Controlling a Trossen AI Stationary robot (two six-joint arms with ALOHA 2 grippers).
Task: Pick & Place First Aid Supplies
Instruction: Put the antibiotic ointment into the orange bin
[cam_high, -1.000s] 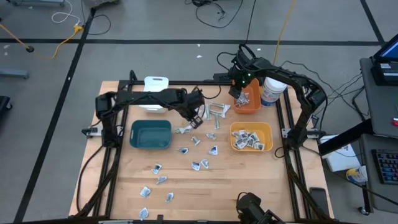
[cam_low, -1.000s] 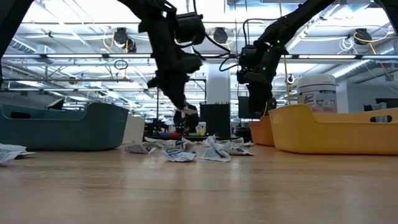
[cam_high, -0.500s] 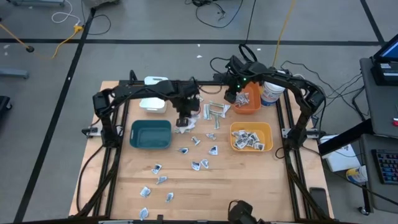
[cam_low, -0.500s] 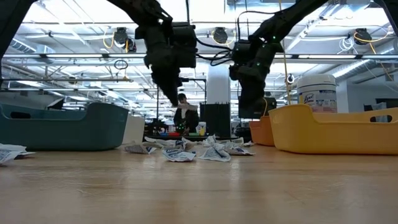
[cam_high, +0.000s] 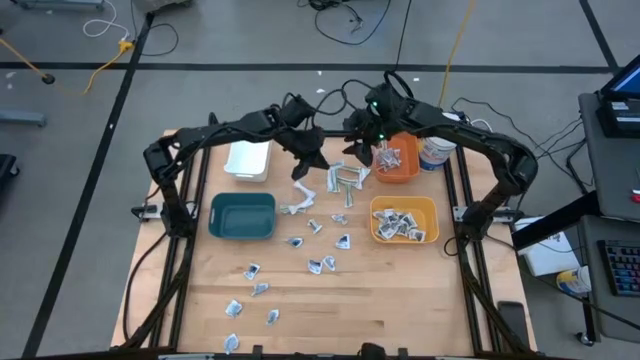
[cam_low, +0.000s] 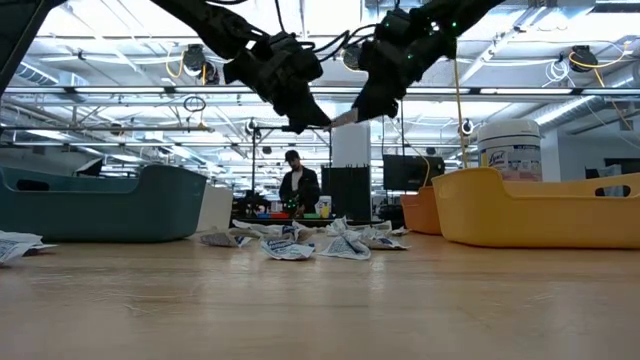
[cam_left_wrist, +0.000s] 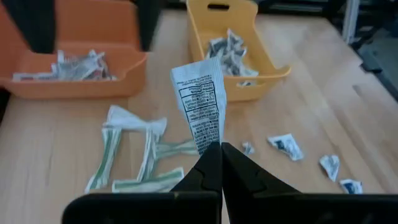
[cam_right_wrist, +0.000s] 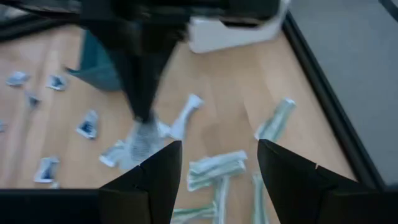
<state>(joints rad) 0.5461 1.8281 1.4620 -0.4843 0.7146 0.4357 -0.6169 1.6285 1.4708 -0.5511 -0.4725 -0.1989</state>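
Note:
My left gripper (cam_high: 305, 160) hangs above the table's far middle, shut on a white printed packet (cam_left_wrist: 200, 106), one of the first aid supplies. My right gripper (cam_high: 353, 150) stands open just to its right, beside the orange bin (cam_high: 397, 165), with nothing between its fingers (cam_right_wrist: 163, 163). In the low view the packet (cam_low: 345, 117) juts out between the two grippers. More packets (cam_high: 318, 246) and green-white wrapped strips (cam_high: 345, 184) lie flat on the wood. My left gripper pinches the packet's narrow near end (cam_left_wrist: 210, 144) between its two shut fingertips. The fingers slant down toward the table's right side and lie along the packet. The packet sticks out beyond the fingertips, lifted clear of the table.
A white bin (cam_high: 248, 160) and a teal bin (cam_high: 243, 216) stand on the left. The yellow bin (cam_high: 404, 220) and the orange bin on the right hold packets. A round white tub (cam_high: 437, 148) stands at the far right. A person (cam_low: 299, 190) shows far behind the table.
My left gripper has risen from just above the table with the packet, gone toward the far edge and rolled about its own line. My right gripper has climbed and moved from over the orange bin toward the left gripper.

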